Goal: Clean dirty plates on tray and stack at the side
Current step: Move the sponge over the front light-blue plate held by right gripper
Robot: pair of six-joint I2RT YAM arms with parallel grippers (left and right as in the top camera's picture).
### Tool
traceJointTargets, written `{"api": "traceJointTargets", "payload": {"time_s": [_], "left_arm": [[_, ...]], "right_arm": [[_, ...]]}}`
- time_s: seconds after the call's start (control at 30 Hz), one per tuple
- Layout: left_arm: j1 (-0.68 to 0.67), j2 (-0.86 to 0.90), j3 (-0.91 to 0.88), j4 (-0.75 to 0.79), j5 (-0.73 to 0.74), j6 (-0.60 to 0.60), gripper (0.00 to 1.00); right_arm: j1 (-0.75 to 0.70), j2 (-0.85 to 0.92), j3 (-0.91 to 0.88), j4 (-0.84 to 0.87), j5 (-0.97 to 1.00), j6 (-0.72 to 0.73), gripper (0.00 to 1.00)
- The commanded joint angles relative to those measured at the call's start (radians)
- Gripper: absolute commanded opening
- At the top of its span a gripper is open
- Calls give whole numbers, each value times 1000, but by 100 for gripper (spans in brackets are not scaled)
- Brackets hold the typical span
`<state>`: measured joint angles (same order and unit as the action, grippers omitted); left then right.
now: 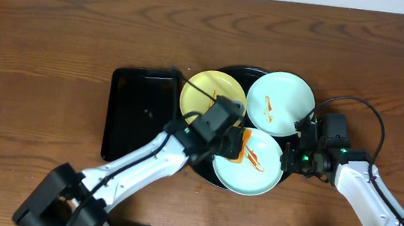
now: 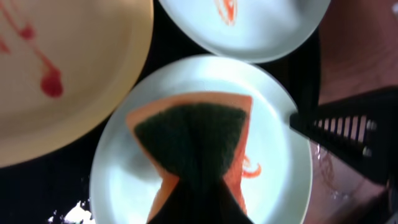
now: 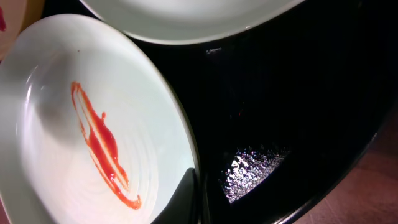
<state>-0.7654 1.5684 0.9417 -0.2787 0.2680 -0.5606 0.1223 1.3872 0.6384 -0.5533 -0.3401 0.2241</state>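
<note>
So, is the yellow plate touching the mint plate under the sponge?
Apart. Left wrist view shows black tray between the yellow plate and the mint plate.

Most of tray (image 1: 242, 71) hidden beneath plates (image 1: 282, 103)

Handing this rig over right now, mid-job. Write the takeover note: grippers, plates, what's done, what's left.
Left gripper: shut on the orange sponge with a dark green scouring face, held above the nearer pale mint-blue plate.
Right gripper: at that plate's right rim; grip unclear.
All three plates sit in the round glossy black tray. The pale yellow plate and the farther pale mint-blue plate carry red sauce streaks; the nearer one shows sauce beside the sponge.
Done: none clean, none stacked.
Left: scrub all three, stack them beside the tray.
</note>
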Motion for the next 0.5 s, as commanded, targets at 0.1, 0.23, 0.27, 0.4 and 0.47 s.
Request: {"api": "traceJointTargets", "payload": {"time_s": [0.1,0.23,0.27,0.4,0.47], "left_arm": [[0,75,269,-204,13,59,7],[-8,130,301,-214,57,51,7],[-13,148,301,-205,68,40,8],[-49,201,301,-181,77,-11,8],[-69,220,301,-180,81,-42,8]], "right_arm": [[16,5,14,4,-2,16,1],[16,5,14,3,-2,16,1],[16,5,14,4,-2,16,1],[16,5,14,3,-2,16,1],[16,5,14,3,-2,16,1]]}}
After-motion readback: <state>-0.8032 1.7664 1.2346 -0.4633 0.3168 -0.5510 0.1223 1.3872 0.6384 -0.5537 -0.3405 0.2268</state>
